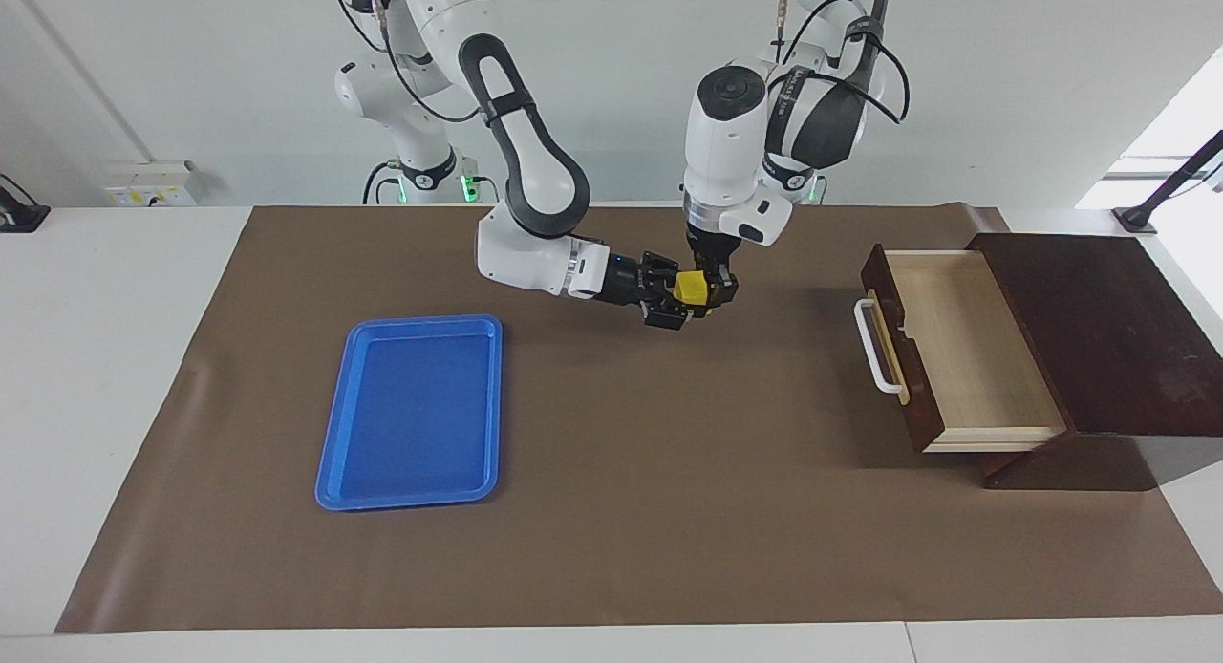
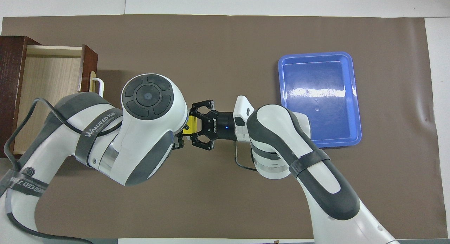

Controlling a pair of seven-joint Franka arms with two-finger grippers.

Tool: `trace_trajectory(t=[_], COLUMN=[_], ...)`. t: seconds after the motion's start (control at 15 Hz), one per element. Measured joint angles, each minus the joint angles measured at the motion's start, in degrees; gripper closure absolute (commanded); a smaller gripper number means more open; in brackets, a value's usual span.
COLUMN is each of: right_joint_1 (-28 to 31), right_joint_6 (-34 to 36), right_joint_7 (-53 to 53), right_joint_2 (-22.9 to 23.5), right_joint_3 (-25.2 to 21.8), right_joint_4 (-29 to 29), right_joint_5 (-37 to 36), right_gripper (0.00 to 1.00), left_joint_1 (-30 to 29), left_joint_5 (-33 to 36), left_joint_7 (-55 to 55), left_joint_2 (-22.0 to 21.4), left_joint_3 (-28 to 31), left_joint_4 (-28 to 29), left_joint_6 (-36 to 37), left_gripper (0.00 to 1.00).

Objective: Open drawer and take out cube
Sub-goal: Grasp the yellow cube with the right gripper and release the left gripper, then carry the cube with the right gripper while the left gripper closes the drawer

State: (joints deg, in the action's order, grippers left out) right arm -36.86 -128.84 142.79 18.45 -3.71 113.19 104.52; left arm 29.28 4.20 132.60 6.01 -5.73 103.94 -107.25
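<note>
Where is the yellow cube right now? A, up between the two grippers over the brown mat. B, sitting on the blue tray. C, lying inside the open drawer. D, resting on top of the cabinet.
A: the yellow cube sits where the left gripper and right gripper meet over the brown mat, while the open drawer and blue tray hold nothing.

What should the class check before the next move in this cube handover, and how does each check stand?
1. Drawer open: ok.
2. Cube out of the drawer, up over the mat: ok.
3. Left end effector shut on cube: ok.
4. Right end effector open around cube: ok.
5. Right fingers touching cube: cannot tell.
6. Tray flat on mat, toward right arm's end: ok.
</note>
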Motion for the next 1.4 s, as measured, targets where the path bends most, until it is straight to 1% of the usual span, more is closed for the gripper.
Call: trace_trajectory(t=[0.27,0.53,0.67,0.8,0.93,1.13,1.27,1.4], right_joint_1=[0.26,0.41,1.87,5.31,9.75,17.99,24.34,29.71], right_joint_6=[-0.03,-0.03,0.13,2.28,5.56,12.19,17.58,20.92], right_joint_7=[0.67,0.76,0.9,1.01,1.01,-0.02,-2.27,-3.1], right_joint_2=[0.0,0.0,0.0,-0.01,-0.02,-0.01,-0.03,-0.04], right_joint_3=[-0.05,-0.1,-0.18,-0.23,-0.34,-0.56,-0.67,-0.74], right_joint_4=[-0.19,-0.31,-0.5,-0.49,-0.11,1.05,1.54,2.25], right_joint_5=[0.02,0.02,-0.11,-1.34,-4.25,-13.18,-19.46,-23.61], right_gripper=[1.0,1.0,1.0,1.0,1.0,1.0,1.0,1.0], left_joint_1=[-2.42,-5.25,-7.1,-10.83,-15.34,-19.94,-23.72,-27.65], left_joint_5=[0.0,0.0,0.01,0.03,0.3,3.63,4.31,2.71], left_joint_7=[-3.49,-6.87,-10.79,-16.9,-22.03,-27.91,-34.35,-41.39], left_joint_2=[-0.41,-2.3,-2.88,-3.34,-3.38,-2.94,-2.39,-2.51], left_joint_3=[0.92,1.08,1.13,1.23,1.37,1.42,1.44,0.86], left_joint_4=[-0.06,0.05,1.29,3.7,6.74,11.34,11.32,10.98], left_joint_6=[0.02,0.14,0.15,-1.41,-5.97,-12.77,-14.3,-14.49], left_gripper=[0.0,0.0,0.0,0.0,0.0,0.0,0.0,0.0])
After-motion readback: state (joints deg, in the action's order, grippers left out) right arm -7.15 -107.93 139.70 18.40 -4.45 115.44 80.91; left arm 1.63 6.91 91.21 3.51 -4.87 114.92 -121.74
